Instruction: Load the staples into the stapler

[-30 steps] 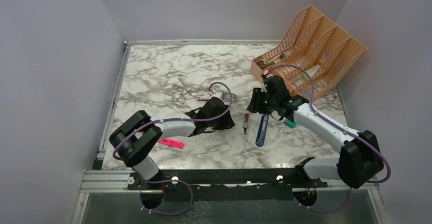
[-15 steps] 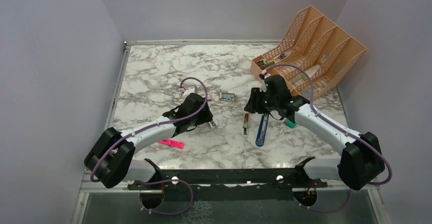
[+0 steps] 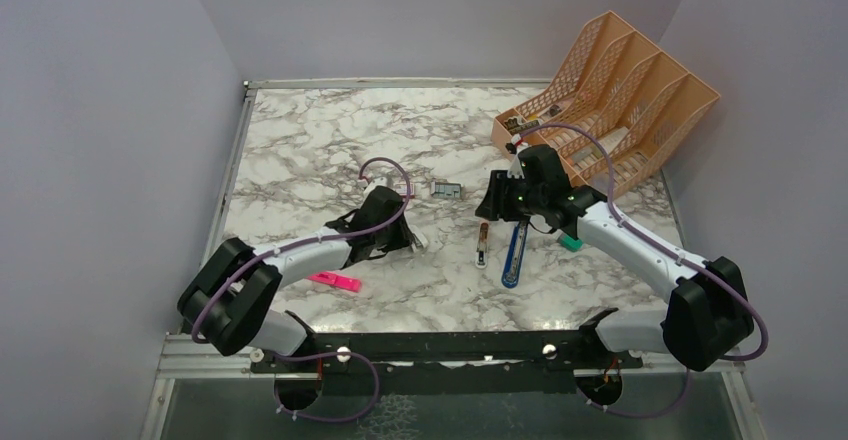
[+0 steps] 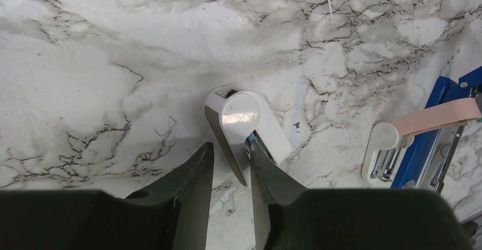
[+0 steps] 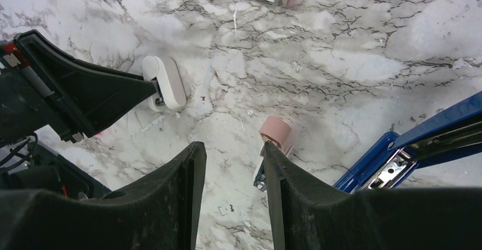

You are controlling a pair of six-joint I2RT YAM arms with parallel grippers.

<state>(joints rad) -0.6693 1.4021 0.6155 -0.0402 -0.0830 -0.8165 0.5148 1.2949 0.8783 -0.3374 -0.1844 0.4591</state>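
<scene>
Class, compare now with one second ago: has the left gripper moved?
Yes. In the top view the left gripper has shifted left, away from the staples, which lie unmoved, and nearer the pink highlighter.

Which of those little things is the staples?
Start at the orange file rack in the far right corner, then look left to the middle of the marble table. The staples are the small flat grey block there, not the bright pink highlighter nearer the arms.

This is looking like a robotics lab test cell: plain lavender walls (image 3: pixel 100 120) are boxing in a marble-patterned table (image 3: pixel 320 140), two robot arms (image 3: pixel 630 242) are sitting bolted to a mounting rail (image 3: pixel 440 345), and an orange file rack (image 3: pixel 640 80) is serving as a staged office prop.
</scene>
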